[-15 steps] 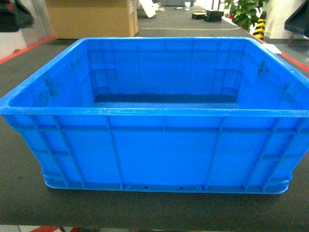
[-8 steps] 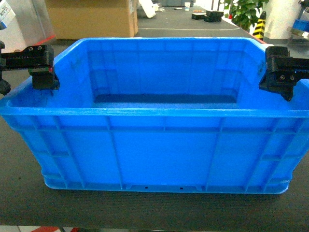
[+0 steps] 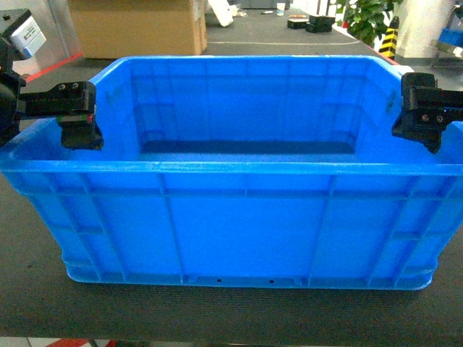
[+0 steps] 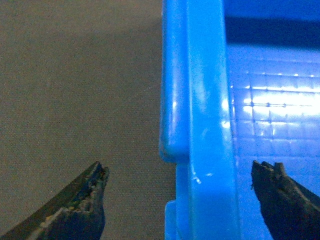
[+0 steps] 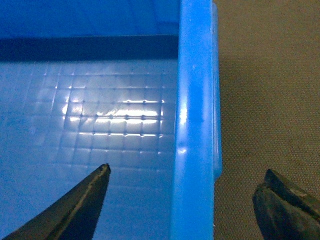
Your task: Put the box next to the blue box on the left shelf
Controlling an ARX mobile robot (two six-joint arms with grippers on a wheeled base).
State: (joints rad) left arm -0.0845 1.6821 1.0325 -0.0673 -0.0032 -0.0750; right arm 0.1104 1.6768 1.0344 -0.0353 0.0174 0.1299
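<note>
The box (image 3: 239, 217) is seen on dark matting (image 3: 217, 311), its ribbed front wall nearest. The left gripper (image 4: 177, 200) is spread wide astride the left rim, one finger (image 4: 75, 210) outside over the mat, the other inside. The right gripper (image 5: 192, 205) is likewise parted astride the right rim. Bare mat lies beyond both side walls. A cardboard carton (image 3: 137, 25) stands farther back.

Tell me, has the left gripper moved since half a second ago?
Yes. In the head view the left gripper has shifted rightward and slightly down, further in over the blue crate's left rim, while the crate itself has not moved.
</note>
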